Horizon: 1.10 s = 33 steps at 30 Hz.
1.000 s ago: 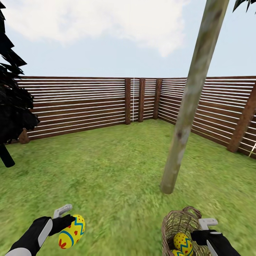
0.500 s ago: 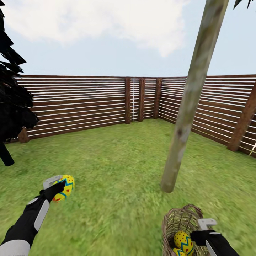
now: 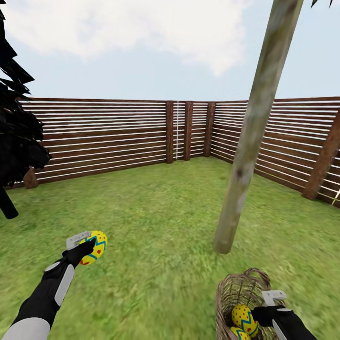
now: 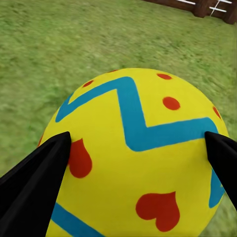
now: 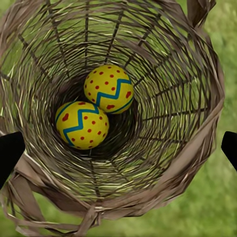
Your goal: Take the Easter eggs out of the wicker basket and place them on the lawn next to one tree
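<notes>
Rough woven wicker basket (image 5: 197, 163), matte painted eggs (image 5: 108, 89), slatted wooden fence (image 3: 104, 137)

A brown slatted fence (image 3: 118, 137) closes the yard, its corner at about 12 o'clock. Mottled grass (image 3: 156, 222) covers the ground. A near-black, perhaps cypress-like, tree (image 3: 16, 137) stands at 9 o'clock under cloudy sky (image 3: 141, 33).
</notes>
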{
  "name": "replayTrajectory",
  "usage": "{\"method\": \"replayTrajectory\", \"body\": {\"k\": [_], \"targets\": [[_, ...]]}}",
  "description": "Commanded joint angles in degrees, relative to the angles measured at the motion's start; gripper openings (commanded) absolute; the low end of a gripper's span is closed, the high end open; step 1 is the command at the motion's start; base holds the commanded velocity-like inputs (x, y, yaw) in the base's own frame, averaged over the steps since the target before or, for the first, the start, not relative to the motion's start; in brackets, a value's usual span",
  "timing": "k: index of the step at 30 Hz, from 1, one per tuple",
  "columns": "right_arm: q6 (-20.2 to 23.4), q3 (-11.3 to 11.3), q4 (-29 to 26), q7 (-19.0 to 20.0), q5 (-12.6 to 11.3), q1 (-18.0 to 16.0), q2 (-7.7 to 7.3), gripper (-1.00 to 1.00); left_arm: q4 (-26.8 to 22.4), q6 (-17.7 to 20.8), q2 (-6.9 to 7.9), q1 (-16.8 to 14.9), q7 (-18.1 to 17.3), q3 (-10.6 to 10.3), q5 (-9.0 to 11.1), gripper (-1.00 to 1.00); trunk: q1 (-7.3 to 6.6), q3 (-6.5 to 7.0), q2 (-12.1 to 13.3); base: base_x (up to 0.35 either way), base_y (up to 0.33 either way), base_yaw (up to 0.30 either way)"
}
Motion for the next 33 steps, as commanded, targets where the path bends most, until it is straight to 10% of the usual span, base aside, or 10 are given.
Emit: {"method": "replayTrajectory", "body": {"k": [1,33], "targets": [[0.3,0.2,-0.1,-0.2,-0.4,0.0,-0.07,1.0,-0.1,0.4,-0.01,0.0,-0.2,0.1,0.5,-1.0,0.22,-0.25,-0.4,0.0,0.0,0.0],[0.1,0.2,0.2,-0.2,-0.3,0.0,-0.06,1.0,0.2,0.3,-0.1,0.0,-0.7,0.1,0.6,-1.0,7.25,-5.99,-13.3,0.0,0.0,0.0]]}}
